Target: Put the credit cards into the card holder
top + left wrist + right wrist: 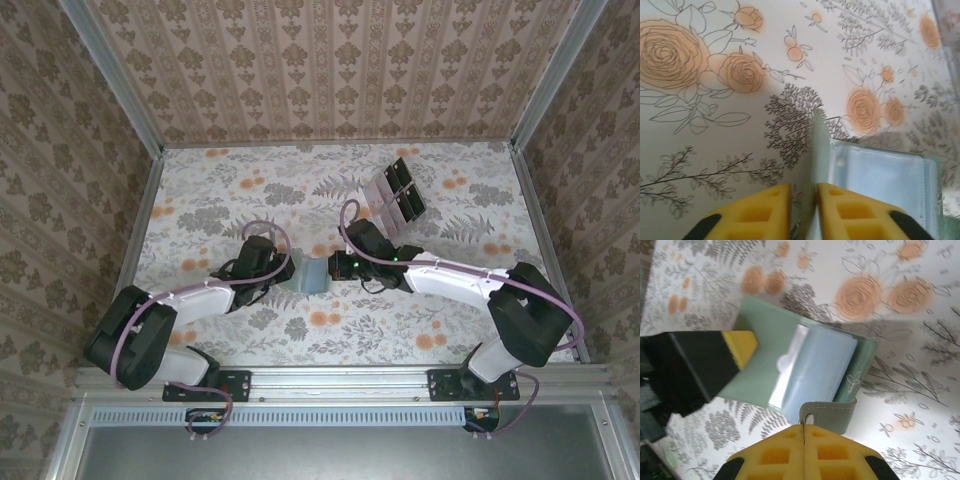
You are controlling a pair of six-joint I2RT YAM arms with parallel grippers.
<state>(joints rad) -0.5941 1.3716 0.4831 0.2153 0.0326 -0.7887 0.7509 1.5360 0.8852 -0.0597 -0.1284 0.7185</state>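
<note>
The holder (315,276) lies open in the middle of the table (230,180), between the two arms. The left gripper (804,194) is closing on the thin edge of its cover, with that flap standing up off the clear sleeves (885,175). The right gripper (804,440) has its fingers pressed together at the holder's right side, hard against the strap (829,416). Whether it nips the strap I can't tell. The cards (378,187) look to be well apart, far right, in the rack (405,200).

This seems to be the opening step, with no card in hand yet. Next, I'd guess, the right arm must leave the holder, reach the rack and take one card by its edge, while the left holds the cover back.
</note>
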